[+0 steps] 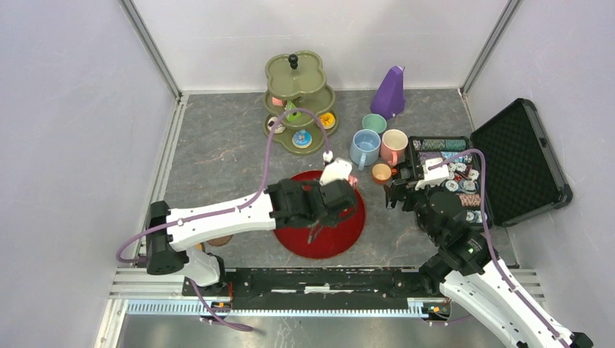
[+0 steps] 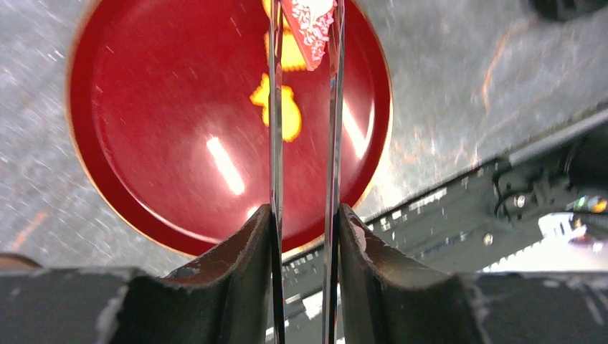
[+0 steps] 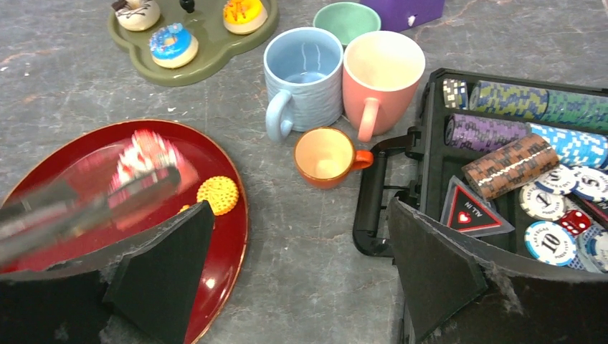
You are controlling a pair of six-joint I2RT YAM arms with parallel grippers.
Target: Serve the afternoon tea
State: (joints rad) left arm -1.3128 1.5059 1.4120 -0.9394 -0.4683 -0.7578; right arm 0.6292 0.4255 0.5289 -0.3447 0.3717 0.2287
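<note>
My left gripper (image 1: 330,199) (image 2: 305,215) is shut on a pair of metal tongs (image 2: 276,143), held over the red plate (image 1: 341,235) (image 2: 143,107). At the tongs' tip, a pink cake slice (image 2: 310,25) (image 3: 150,154) is pinched between the two blades. Orange biscuits (image 2: 276,111) (image 3: 217,195) lie on the plate. The blue mug (image 1: 364,148), pink mug (image 1: 394,145), green mug (image 1: 374,123) and small orange cup (image 1: 381,173) stand right of the plate. My right gripper (image 1: 395,192) (image 3: 301,244) hangs open and empty above the table, between the plate and the case.
A green tiered stand (image 1: 294,101) with donuts (image 3: 172,43) is at the back. The purple metronome (image 1: 389,93) stands behind the mugs. An open black case (image 1: 518,159) of poker chips (image 3: 509,165) lies at the right. Walls close in three sides.
</note>
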